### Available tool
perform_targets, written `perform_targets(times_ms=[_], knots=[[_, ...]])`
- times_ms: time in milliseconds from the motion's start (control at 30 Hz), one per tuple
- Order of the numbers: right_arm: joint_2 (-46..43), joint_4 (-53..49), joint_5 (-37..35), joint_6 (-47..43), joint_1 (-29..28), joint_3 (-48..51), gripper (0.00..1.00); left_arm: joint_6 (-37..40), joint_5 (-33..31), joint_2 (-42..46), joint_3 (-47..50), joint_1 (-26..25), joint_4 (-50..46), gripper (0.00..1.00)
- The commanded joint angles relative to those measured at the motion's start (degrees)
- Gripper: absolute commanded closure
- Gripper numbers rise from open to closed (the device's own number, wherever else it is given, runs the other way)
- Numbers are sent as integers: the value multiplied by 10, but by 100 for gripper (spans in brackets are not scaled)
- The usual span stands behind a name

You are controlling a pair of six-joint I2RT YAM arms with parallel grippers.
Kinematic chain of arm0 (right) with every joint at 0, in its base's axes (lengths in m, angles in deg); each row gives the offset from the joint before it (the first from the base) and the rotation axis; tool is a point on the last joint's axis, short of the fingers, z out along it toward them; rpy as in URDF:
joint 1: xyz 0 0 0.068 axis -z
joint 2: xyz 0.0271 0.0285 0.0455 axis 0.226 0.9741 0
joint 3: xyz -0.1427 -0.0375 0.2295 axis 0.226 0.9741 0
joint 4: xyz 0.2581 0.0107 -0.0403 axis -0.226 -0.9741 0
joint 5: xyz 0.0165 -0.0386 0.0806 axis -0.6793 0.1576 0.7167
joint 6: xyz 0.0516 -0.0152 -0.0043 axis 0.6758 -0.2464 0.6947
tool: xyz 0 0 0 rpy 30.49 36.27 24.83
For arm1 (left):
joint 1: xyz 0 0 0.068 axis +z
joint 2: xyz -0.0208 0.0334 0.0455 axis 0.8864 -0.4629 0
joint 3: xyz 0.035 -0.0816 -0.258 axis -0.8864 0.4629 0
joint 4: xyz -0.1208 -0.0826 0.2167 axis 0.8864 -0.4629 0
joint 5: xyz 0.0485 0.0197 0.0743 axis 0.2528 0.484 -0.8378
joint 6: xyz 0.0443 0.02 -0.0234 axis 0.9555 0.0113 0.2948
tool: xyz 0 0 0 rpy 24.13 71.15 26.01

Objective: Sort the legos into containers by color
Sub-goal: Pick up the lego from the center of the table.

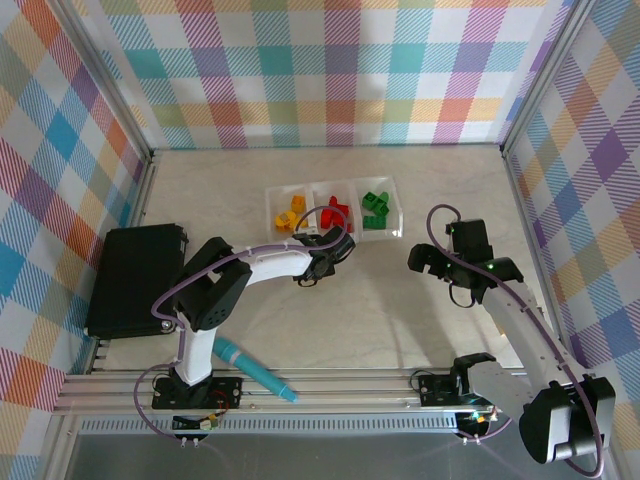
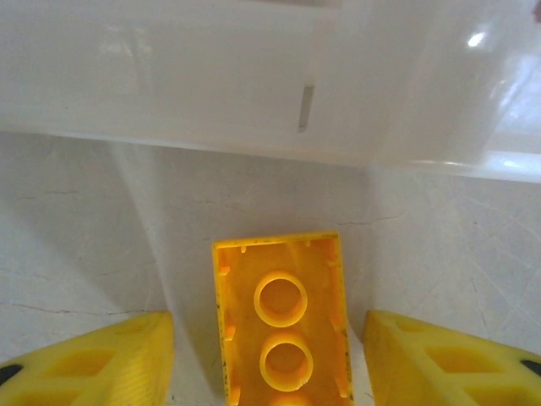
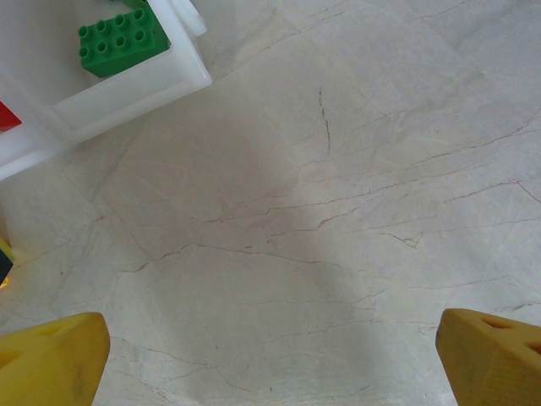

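Note:
A yellow lego (image 2: 283,326) lies hollow side up on the table, just in front of the clear tray's wall (image 2: 254,85). My left gripper (image 2: 269,355) straddles it, a yellow finger on each side with a small gap to the brick. From above, the left gripper (image 1: 325,250) sits at the near edge of the containers (image 1: 334,186), which hold yellow legos (image 1: 290,213), red legos (image 1: 336,210) and green legos (image 1: 376,208) in separate compartments. My right gripper (image 1: 432,262) stands open over bare table (image 3: 270,364), right of the tray; a green brick (image 3: 122,38) shows in the corner compartment (image 3: 127,93).
A large black box (image 1: 135,278) rests at the left edge. A teal pen-like cylinder (image 1: 255,368) lies near the left arm's base. Plaid walls close in the table on three sides, and an aluminium rail runs along the front.

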Motion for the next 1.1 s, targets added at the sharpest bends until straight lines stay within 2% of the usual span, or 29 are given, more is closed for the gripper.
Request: perform_targets(times_ms=[0, 200, 300, 500, 833, 1067], knots=[[1, 7, -5, -11, 5, 6, 1, -1, -2, -11, -3, 1, -5, 45], [10, 7, -3, -8, 4, -2, 1, 39, 40, 0, 19, 1, 76, 55], [8, 4, -4, -8, 4, -5, 1, 46, 48, -11, 3, 1, 66, 61], [-1, -1, -8, -8, 5, -4, 1, 56, 43, 2, 5, 1, 72, 67], [-11, 1, -10, -5, 4, 3, 1, 99, 29, 79, 30, 0, 80, 78], [-4, 6, -7, -4, 5, 7, 1, 114, 6, 123, 30, 0, 63, 80]])
